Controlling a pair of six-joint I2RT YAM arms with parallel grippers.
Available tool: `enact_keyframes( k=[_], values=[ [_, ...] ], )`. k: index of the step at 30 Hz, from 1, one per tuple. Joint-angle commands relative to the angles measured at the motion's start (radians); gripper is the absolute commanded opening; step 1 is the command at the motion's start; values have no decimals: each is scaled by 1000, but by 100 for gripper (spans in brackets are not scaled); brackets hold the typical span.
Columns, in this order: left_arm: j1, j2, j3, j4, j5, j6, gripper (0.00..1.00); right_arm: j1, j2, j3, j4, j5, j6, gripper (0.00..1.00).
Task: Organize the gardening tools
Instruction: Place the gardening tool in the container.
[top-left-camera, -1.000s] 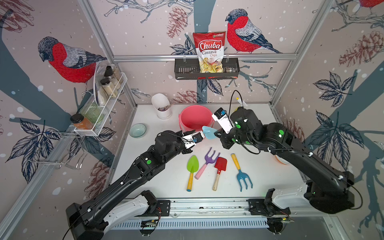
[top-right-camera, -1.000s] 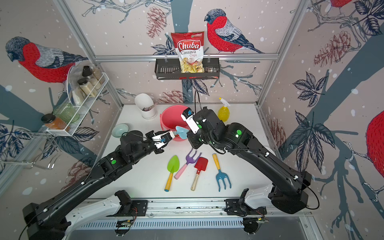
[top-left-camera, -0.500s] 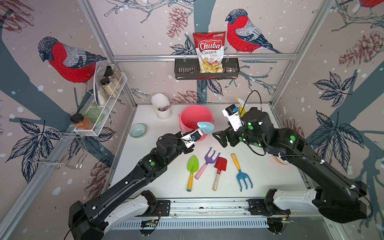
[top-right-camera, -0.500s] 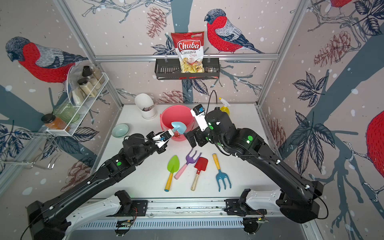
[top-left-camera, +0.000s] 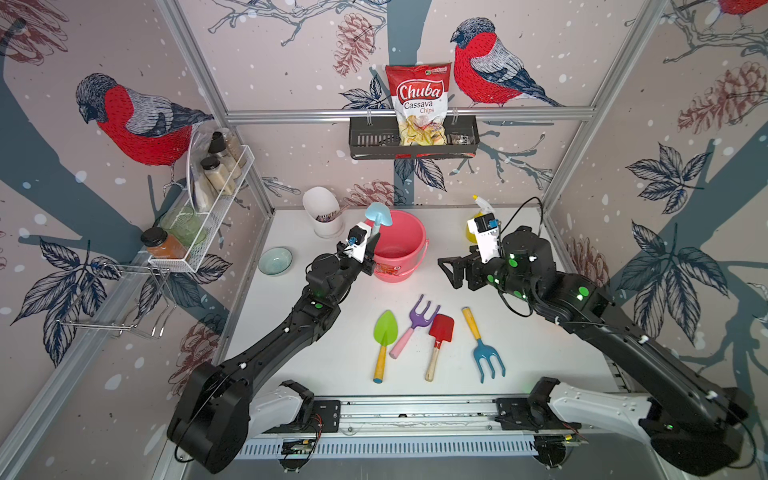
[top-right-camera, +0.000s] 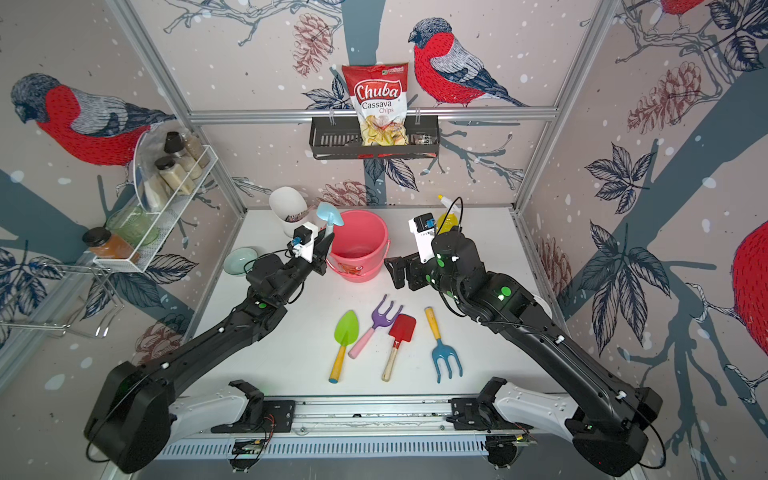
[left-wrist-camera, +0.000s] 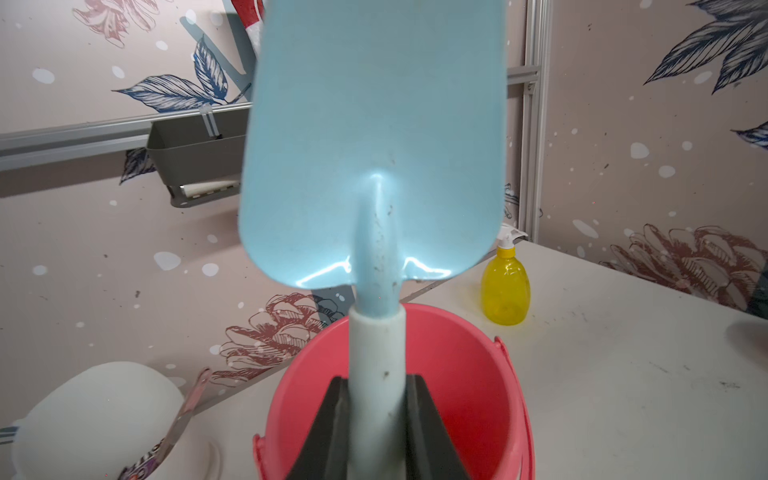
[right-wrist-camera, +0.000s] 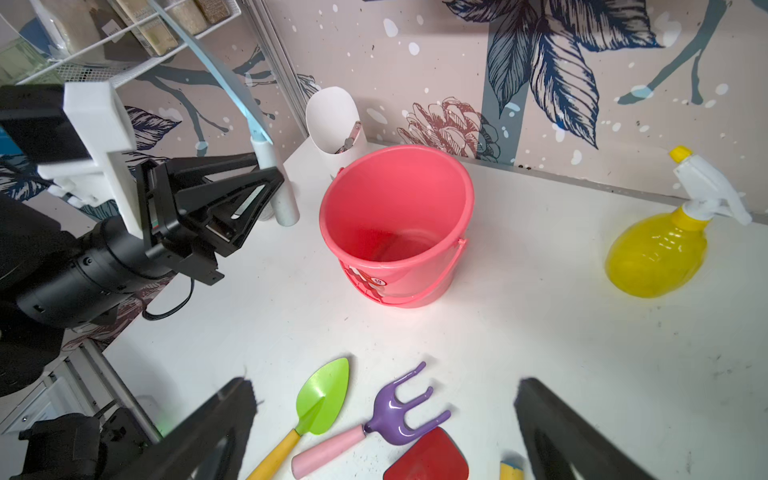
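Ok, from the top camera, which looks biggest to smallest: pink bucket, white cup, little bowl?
In a top view, largest to smallest:
1. pink bucket
2. white cup
3. little bowl
The cup is farther back than the bowl, yet still looks bigger.

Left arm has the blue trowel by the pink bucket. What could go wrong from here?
1. The left end effector grips the light-blue plastic trowel low on its handle, blade up, near the rim of the pink plastic bucket rather than over its middle; released now, it might catch the rim or fall outside.
2. The open right end effector hangs near the purple fork with pink handle and red square shovel, which lie close together; grabbing one may nudge the other.
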Motion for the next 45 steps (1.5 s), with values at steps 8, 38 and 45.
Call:
enact_keyframes(
  k=[8, 38, 45],
  values=[
    [17, 258, 76, 330, 88, -129, 0, -39, 4, -91, 125, -57, 44, 100],
    [29, 464, 85, 451, 37, -234, 67, -145, 59, -221, 128, -92, 128, 100],
    [29, 437, 74, 454, 43, -241, 80, -193, 86, -336, 78, -82, 196, 100]
  ],
)
